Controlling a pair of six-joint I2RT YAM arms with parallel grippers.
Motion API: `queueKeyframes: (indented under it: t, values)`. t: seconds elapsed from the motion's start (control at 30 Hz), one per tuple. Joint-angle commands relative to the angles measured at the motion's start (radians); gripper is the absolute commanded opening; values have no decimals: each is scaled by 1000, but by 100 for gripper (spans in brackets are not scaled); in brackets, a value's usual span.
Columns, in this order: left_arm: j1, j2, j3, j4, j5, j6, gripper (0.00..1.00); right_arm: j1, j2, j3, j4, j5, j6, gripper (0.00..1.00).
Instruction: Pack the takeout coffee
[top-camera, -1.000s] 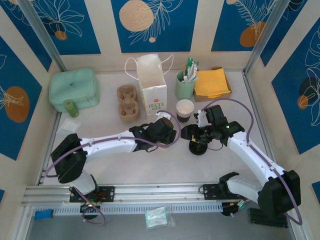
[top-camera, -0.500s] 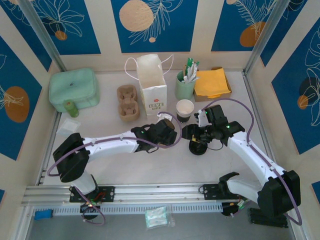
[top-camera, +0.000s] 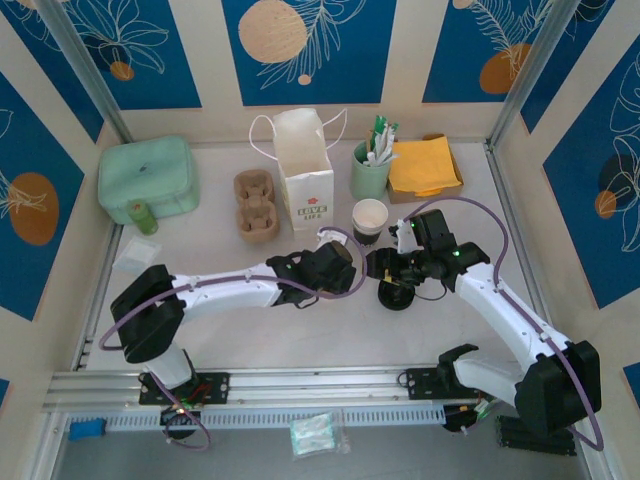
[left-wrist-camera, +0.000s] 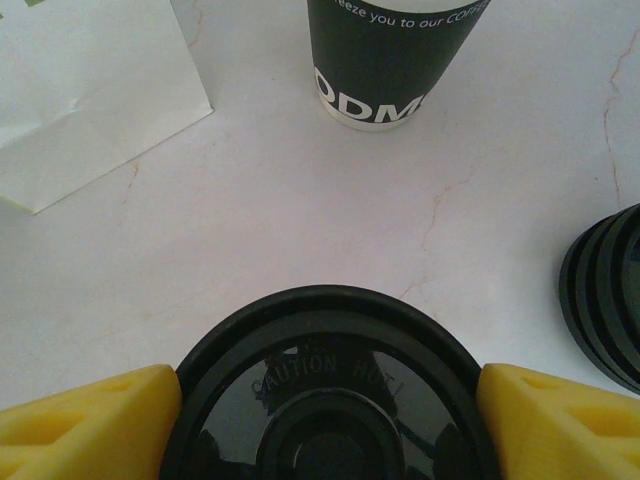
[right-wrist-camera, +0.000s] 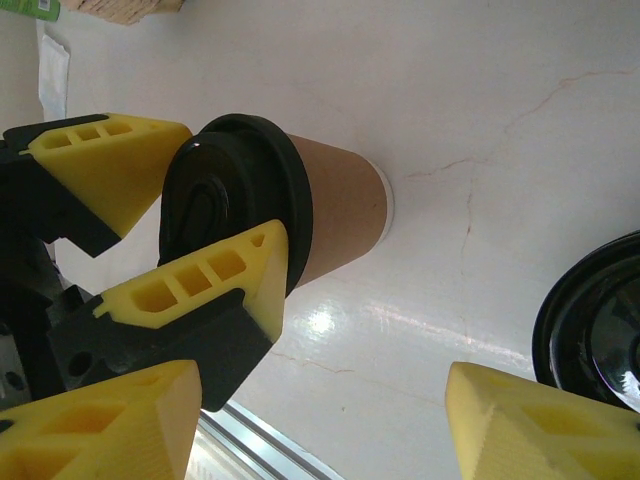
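- I am seeing the left claw (left-wrist-camera: 330, 385) straddling the black lid (left-wrist-camera: 325, 410) that is capping the takeout coffee (right-wrist-camera: 340, 205), with one yellow finger sitting at each side of the rim.
- I cannot tell whether it is pinching the lid or merely touching it.
- The cup is standing upright on the table (left-wrist-camera: 300, 200), near the right claw (right-wrist-camera: 322, 390), which is hanging spread and holding nothing.
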Motion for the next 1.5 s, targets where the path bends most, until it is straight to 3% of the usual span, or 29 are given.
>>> queueKeyframes:
  t: [0.0, 0.57, 0.87, 1.17, 1.47]
  values:
    - [-17, 26, 13, -66, -25, -3, 80, -5, -8, -8, -1, -21, -12, 66]
    - [-18, -31, 86, -50, 45, -31, 100, -31, -15, 31, -33, -28, -32, 67]
    - [-2, -118, 91, -47, 57, -101, 99, -67, -31, 53, -58, -53, -33, 67]
    - [132, -252, -20, -104, 128, -185, 100, -53, 57, 123, -126, -87, -71, 64]
    - [230, -308, -191, -19, 236, -189, 100, 50, 191, 158, -97, -62, -49, 58]
